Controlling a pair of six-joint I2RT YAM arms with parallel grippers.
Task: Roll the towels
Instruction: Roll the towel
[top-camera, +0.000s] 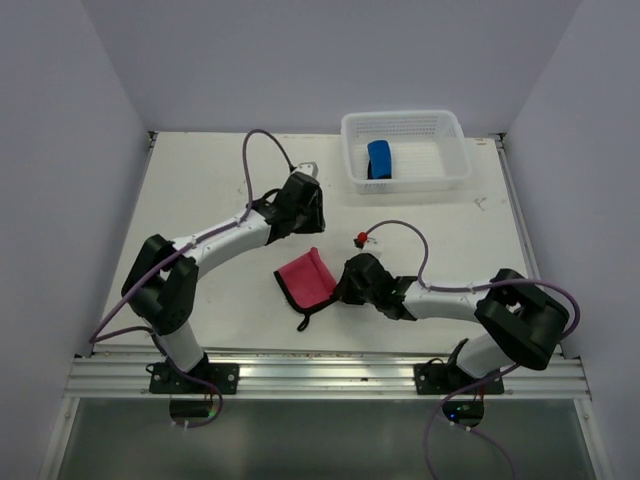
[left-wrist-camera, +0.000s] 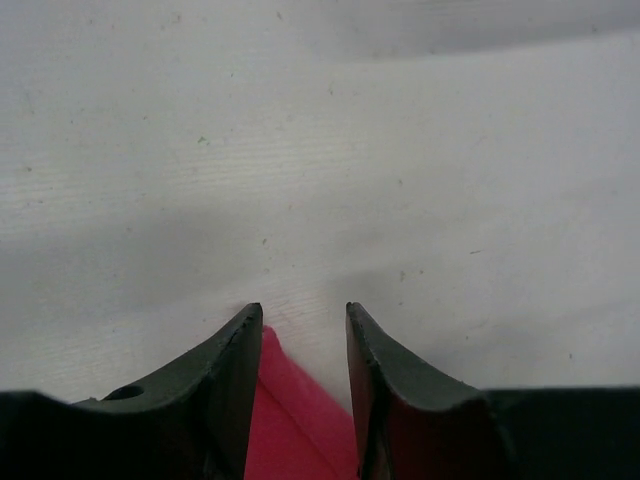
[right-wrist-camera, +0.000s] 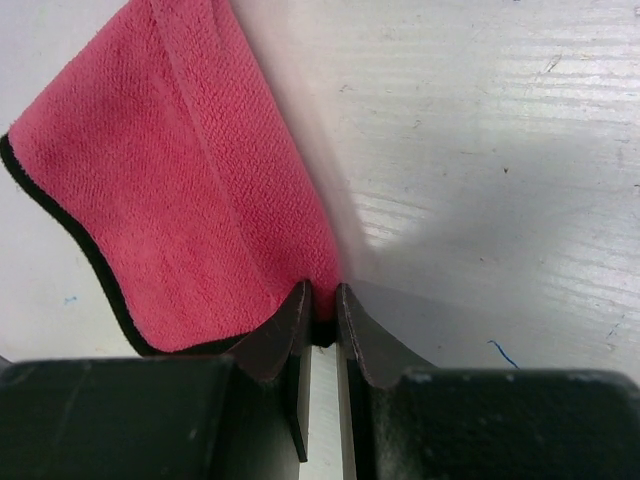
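Right pincer (right-wrist-camera: 322, 292) is nipped narrow on the edge of the pink-red dark-edged cloth towel (top-camera: 305, 277), which lies mid white table (top-camera: 210, 190) with one side lifted. Left pincer (left-wrist-camera: 300, 318) stands parted, holding nothing (towel close by). Suggest rolling tight, edges square, with the left pinning the free end. The rolled bright blue cloth towel (top-camera: 379, 158) sits in the white mesh plastic basket (top-camera: 452, 172).
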